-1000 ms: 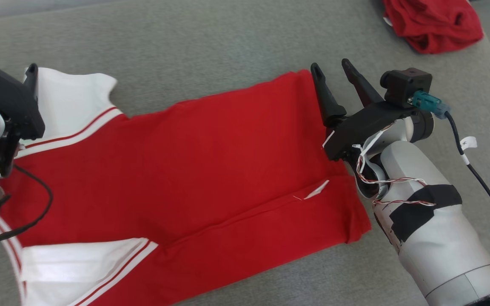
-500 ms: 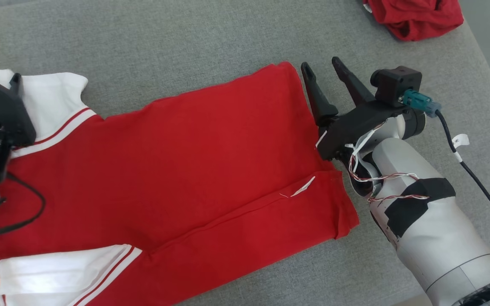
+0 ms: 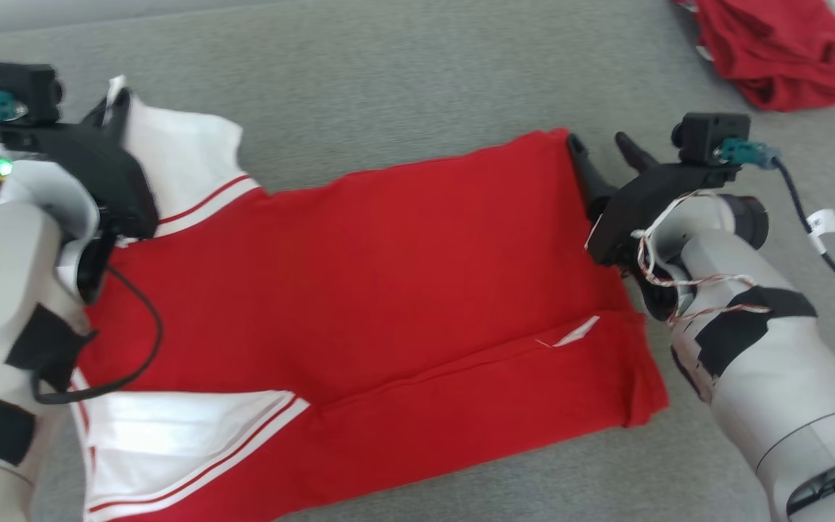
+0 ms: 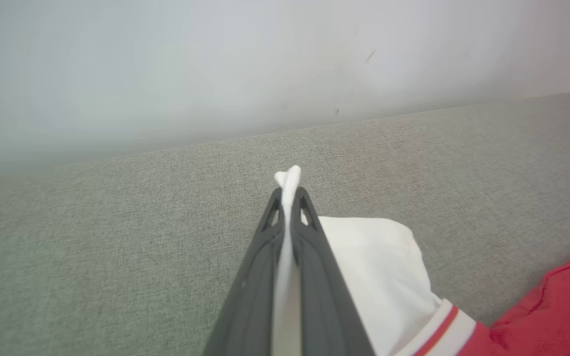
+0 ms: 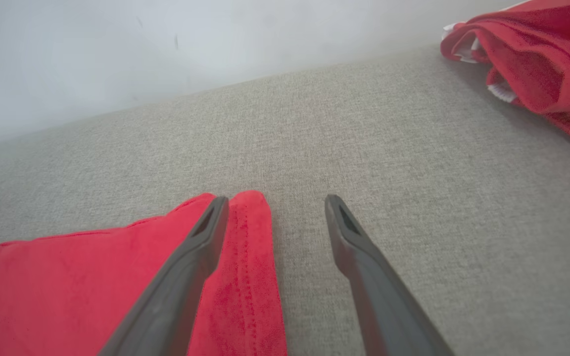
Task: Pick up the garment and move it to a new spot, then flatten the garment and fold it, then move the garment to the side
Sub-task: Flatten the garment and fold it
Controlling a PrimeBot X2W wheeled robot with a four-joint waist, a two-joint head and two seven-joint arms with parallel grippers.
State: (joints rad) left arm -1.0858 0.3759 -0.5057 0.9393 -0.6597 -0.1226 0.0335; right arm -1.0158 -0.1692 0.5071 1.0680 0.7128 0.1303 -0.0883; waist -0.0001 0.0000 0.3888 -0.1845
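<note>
Garment (image 3: 388, 275) in red, with white sleeves edged by red stripes, is seen spread over a grey upholstered surface (image 3: 388, 80). Its body runs from left to right across the head view and lies mostly flat. A long crease is seen along its lower part, and a small white label (image 3: 578, 335) sticks out beside that crease near the right end. The lower sleeve (image 3: 171, 428) is laid flat at the bottom left. The upper sleeve (image 3: 185, 159) is raised at its far edge, where it is pinched by the left gripper (image 3: 114, 109). In the left wrist view that gripper (image 4: 290, 195) is seen closed, with a thin fold of white cloth clamped between its fingers and a small tuft showing past the tips.

The right gripper (image 3: 599, 145) is held at the garment's far right corner with its fingers spread and nothing gripped. In the right wrist view one finger is seen over the red hem and the other over bare grey fabric; contact cannot be judged.

A crumpled red cloth (image 3: 780, 51) is seen well apart, at the top right. A pale wall (image 4: 215, 64) is seen beyond the surface.
</note>
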